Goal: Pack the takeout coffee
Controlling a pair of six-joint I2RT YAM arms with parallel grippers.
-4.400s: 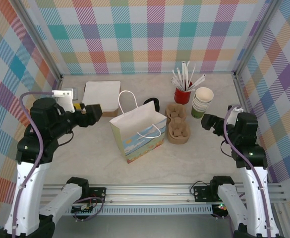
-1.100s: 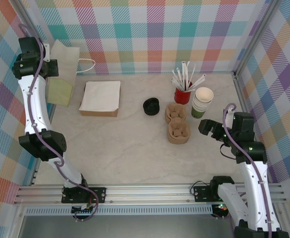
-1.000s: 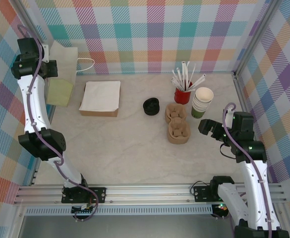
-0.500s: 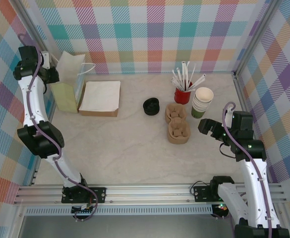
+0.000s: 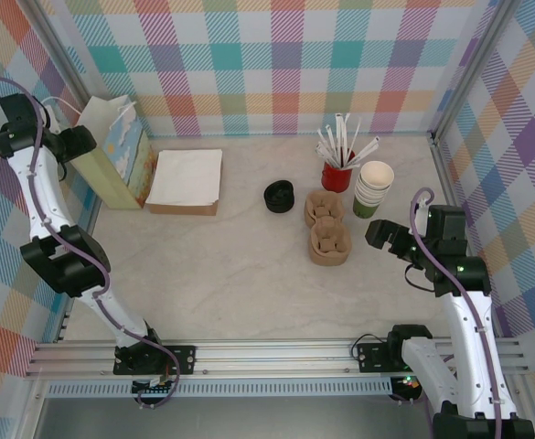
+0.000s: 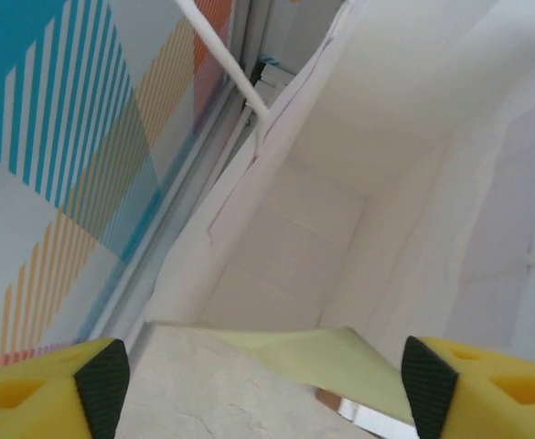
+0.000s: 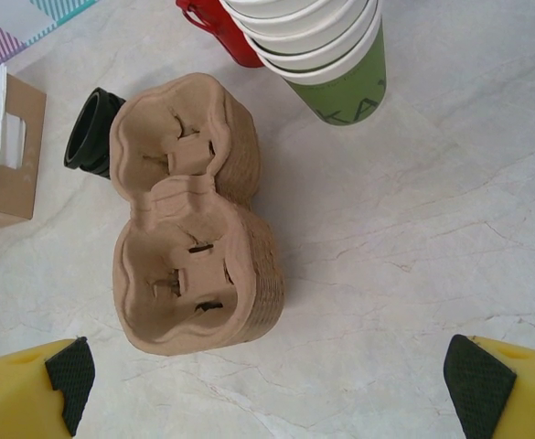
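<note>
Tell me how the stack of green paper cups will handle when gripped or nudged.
The stack of green paper cups looks empty, so it is probably light. It stands tall on a narrow base, so a push near the rims may tip it. Nested cups could separate if only the top one is lifted.

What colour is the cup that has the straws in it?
Red. The cup holding the white straws shows best in the top external view.
</note>
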